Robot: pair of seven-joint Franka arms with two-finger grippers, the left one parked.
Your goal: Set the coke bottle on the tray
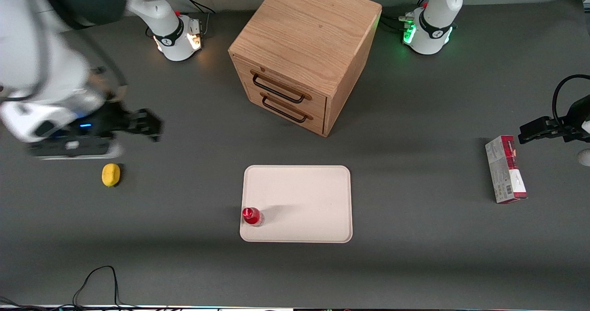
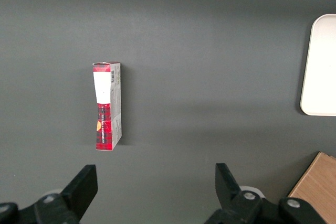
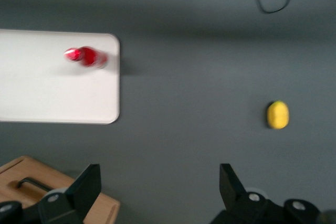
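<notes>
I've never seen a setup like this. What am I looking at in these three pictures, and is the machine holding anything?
Two robot arms stand at a grey table. One picture looks down from the front; the other two come from cameras on the arms' wrists. The working arm's gripper hangs open above the table, nearer to the front camera than the yellow lemon, holding nothing. The small red coke bottle stands on the pale tray, near a corner. A wooden drawer cabinet and a red-and-grey box sit elsewhere.
</notes>
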